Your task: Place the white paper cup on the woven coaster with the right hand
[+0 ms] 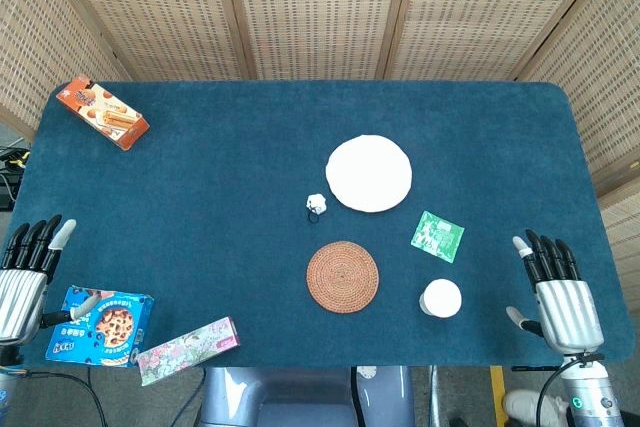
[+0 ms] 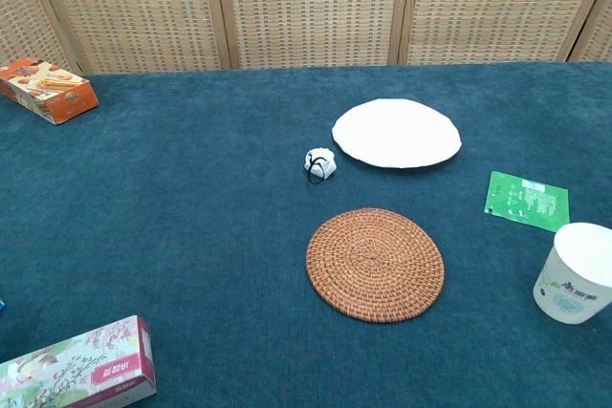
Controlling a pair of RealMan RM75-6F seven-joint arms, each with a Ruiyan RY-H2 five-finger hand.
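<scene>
Both hands (image 1: pixel 30 267) (image 1: pixel 560 292) (seemingly open) show overhead only.

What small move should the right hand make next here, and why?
Probably reach the right hand left toward the white paper cup. The hand is empty with fingers extended, hovering over the table's near right edge and apart from the cup. The cup stands upright just right of the woven coaster, which is bare, so nothing has been picked up or placed yet.
</scene>
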